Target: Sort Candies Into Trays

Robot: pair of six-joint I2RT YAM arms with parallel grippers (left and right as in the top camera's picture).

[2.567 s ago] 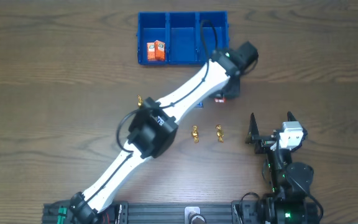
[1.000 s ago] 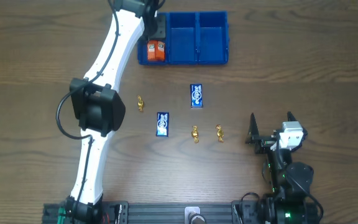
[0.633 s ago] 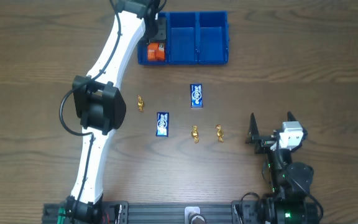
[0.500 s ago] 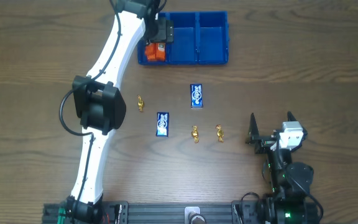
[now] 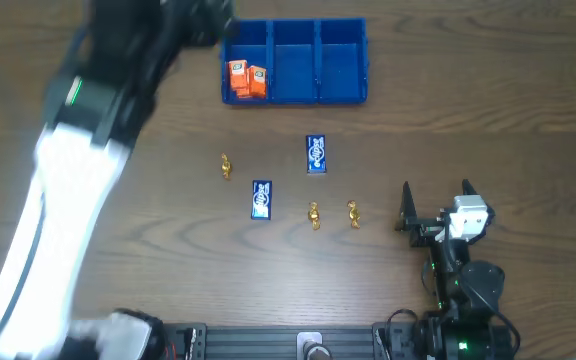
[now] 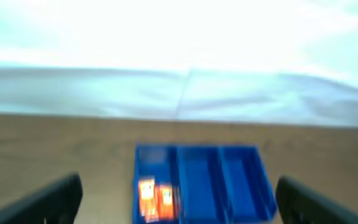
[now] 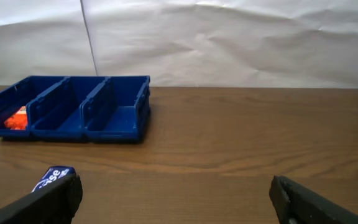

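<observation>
My left tool (image 6: 179, 208) hangs high over the table (image 5: 488, 120), fingers spread wide with nothing between them, looking down at the tray (image 6: 197, 186). The orange candies (image 5: 248, 80) sit together in the tray's left compartment; the middle and right compartments are bare. Out on the wood lie the upper blue candy (image 5: 315, 154), the lower blue candy (image 5: 261, 199), the left gold candy (image 5: 226, 166), the middle gold candy (image 5: 314, 215) and the right gold candy (image 5: 353, 213). My right tool (image 5: 436, 208) sits low near its base, fingers wide too, carrying nothing.

I judge the step in hand is the left arm's return to rest after letting go in the tray. If I were to pick a blue candy later, I'd come straight down over the wrapper and close across its narrow sides; it lies flat and could skate if nudged. The lower blue candy is near the middle gold candy, so I'd keep the fingers from sweeping that one. There's open wood between the candies and the tray's front wall. I'd carry high enough to cross that wall, then release over the middle compartment
</observation>
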